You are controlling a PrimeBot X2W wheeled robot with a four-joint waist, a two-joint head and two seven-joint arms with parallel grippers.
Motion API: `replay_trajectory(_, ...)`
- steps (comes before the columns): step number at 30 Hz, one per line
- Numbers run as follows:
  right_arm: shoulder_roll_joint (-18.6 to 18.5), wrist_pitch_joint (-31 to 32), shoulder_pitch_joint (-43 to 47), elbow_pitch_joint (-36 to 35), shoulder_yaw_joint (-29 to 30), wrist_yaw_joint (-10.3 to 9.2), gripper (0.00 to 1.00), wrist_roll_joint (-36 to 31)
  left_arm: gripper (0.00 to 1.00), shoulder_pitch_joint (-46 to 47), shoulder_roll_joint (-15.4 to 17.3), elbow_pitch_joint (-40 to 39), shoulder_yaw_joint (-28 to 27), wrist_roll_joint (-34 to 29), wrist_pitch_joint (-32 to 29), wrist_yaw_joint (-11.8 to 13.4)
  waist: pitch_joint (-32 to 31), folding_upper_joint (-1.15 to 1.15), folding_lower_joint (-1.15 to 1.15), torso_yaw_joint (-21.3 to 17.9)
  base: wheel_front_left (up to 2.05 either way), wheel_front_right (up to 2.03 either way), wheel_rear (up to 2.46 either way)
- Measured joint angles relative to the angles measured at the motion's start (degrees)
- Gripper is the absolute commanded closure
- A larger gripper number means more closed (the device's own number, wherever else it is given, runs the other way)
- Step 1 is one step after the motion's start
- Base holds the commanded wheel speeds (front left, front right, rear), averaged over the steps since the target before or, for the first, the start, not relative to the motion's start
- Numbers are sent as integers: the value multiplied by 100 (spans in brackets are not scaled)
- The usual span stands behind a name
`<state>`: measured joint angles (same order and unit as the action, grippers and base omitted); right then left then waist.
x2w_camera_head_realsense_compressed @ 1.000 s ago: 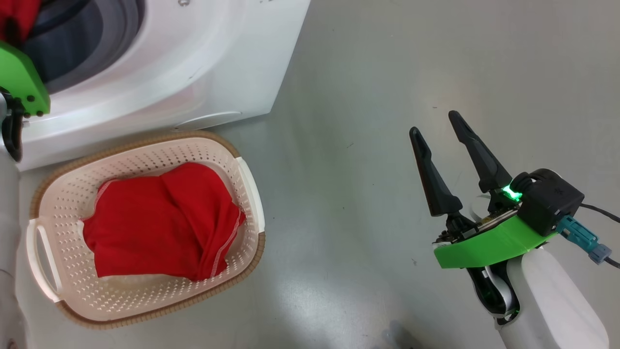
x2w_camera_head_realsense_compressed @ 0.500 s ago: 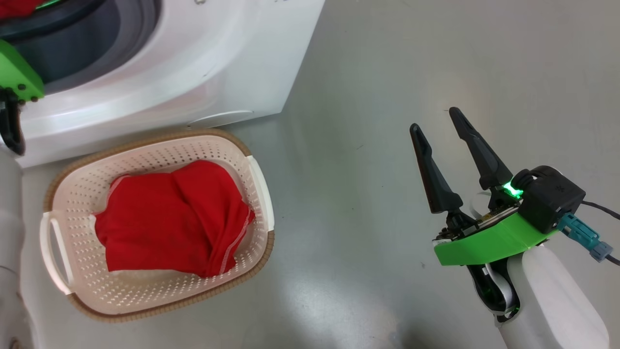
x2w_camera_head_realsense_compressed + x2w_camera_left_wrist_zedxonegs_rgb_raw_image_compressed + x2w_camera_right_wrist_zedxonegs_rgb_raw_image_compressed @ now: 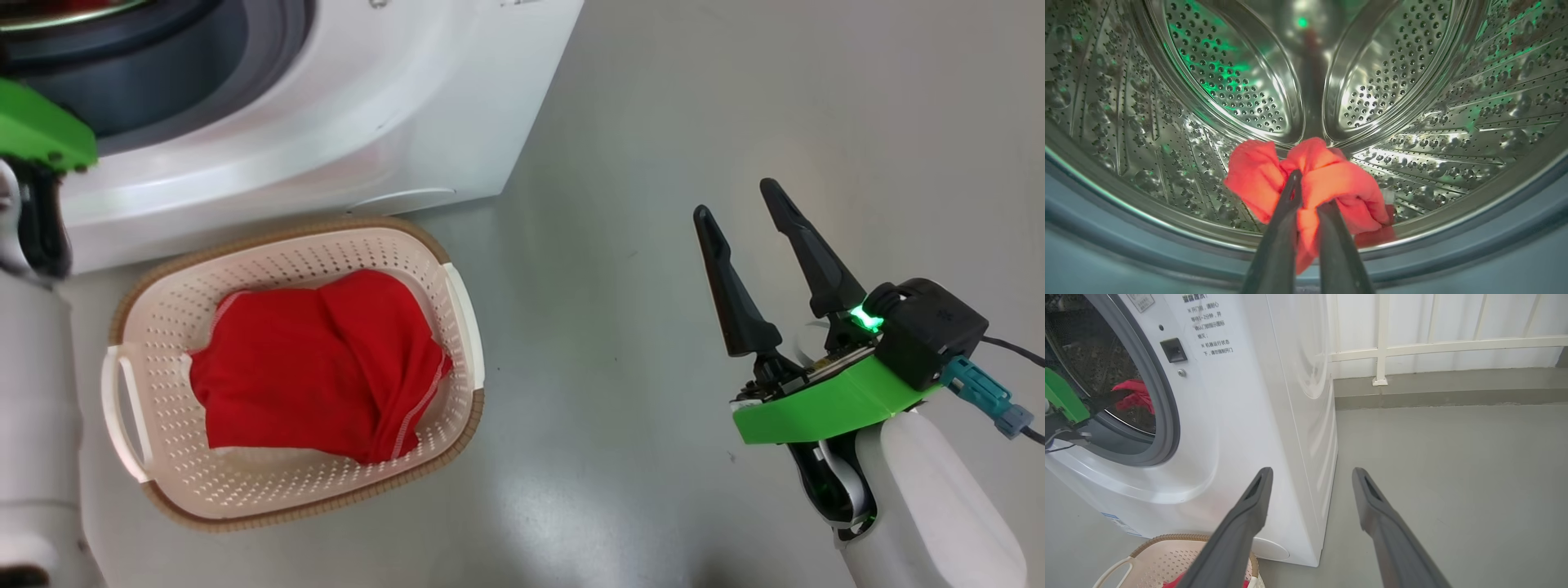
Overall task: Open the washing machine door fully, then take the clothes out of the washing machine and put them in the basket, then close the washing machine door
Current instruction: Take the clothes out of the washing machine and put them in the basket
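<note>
Left wrist view: left gripper (image 3: 1308, 192) clamped on a red garment (image 3: 1343, 183) low in the washing machine (image 3: 1229, 81) drum. Best drawn out high over the rubber ring (image 3: 1167, 253), then released above the basket (image 3: 461, 302), just before the machine. Right gripper (image 3: 735, 200) stands spread and empty.

Head looks down; left wrist inside washing machine (image 3: 1229, 81).

I am watching soft, even light spreading a pale sheen over the grey floor (image 3: 620, 122), while green and white glare is bouncing off the steel drum (image 3: 1229, 81), its rim is bowing at the edges and the rubber ring (image 3: 1126, 261) is blurring.
</note>
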<state>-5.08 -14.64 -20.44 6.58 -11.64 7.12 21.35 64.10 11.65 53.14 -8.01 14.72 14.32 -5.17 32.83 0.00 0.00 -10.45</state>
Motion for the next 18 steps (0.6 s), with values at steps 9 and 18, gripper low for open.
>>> replay_trajectory(9,-11,0,14,56,40,0,0,-2,100,-1182,-223,-1250,-240,-73,16,-53,-389,0,0,95,0,0,0)
replay_trajectory(18,-41,0,193,114,101,0,0,-2,100,-2062,-465,-2151,-428,-103,18,-144,-842,0,0,206,0,0,0)
